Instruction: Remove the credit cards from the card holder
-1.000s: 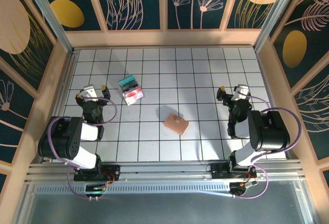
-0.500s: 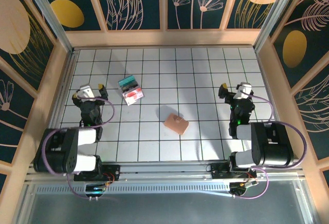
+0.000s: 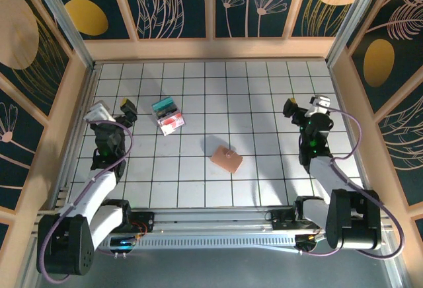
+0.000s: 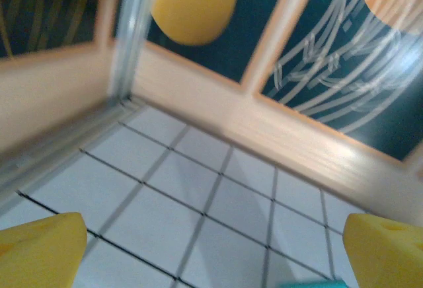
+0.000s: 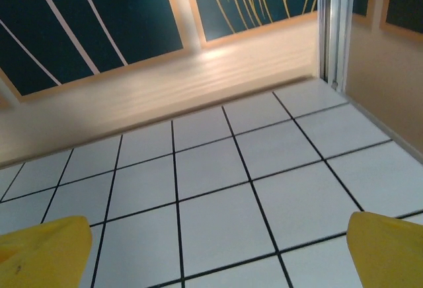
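As my fingers stand: left fingers (image 3: 112,113) and right fingers (image 3: 307,108) are spread wide and hold nothing.
Card holder (image 3: 227,158): lies mid-tabletop (image 3: 264,83), folded, inward of both pairs and nearer my bases; its long axis is slanted.
Nearer arm: the right, I judge.
Arm pose: both reach forward along the sides, wrists facing the far wall.

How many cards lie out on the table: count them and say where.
3 that can be told apart: a teal card, a black card and a white-and-red card, overlapping, beyond and left of the card holder. Others may hide between them or inside the holder.
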Controlling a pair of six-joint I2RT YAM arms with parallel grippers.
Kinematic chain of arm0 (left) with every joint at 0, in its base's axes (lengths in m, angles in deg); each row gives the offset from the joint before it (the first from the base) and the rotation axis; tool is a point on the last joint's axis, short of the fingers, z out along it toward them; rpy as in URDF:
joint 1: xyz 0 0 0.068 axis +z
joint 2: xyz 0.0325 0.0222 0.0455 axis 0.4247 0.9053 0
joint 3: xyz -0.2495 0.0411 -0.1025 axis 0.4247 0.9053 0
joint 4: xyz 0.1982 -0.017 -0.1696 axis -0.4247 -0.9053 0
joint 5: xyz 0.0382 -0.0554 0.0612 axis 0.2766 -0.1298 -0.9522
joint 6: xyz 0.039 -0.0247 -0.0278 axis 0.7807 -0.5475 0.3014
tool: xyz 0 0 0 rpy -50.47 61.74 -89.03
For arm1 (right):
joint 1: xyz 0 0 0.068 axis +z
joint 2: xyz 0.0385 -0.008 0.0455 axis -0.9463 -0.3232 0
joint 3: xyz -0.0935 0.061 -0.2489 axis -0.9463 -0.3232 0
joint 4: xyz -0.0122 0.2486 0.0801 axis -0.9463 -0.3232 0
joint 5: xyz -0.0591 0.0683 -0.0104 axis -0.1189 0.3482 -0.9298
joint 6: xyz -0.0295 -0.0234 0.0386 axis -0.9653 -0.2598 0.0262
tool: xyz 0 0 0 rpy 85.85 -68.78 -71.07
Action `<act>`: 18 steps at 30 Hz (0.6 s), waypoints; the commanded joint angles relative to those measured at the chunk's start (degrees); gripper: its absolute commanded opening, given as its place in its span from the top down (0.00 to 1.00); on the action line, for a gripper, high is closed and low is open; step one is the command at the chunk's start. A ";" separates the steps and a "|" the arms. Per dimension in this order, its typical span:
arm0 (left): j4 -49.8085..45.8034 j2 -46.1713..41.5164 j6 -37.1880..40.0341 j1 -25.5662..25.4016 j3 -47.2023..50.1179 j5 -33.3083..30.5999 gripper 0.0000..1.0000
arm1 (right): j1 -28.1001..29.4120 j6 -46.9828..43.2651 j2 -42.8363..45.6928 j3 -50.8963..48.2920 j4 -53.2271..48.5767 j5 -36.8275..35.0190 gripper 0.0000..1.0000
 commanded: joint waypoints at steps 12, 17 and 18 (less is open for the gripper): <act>-23.94 -1.47 -17.87 -28.52 -4.62 -5.53 0.01 | 8.75 8.68 0.52 10.89 -37.48 10.98 0.01; -24.75 4.94 -17.54 -39.91 -6.60 -6.76 0.01 | 13.62 10.48 -4.06 14.68 -42.01 18.28 0.12; -25.28 6.50 -16.91 -41.68 -7.24 -6.87 0.01 | 14.15 10.71 -4.81 15.05 -42.23 20.10 0.14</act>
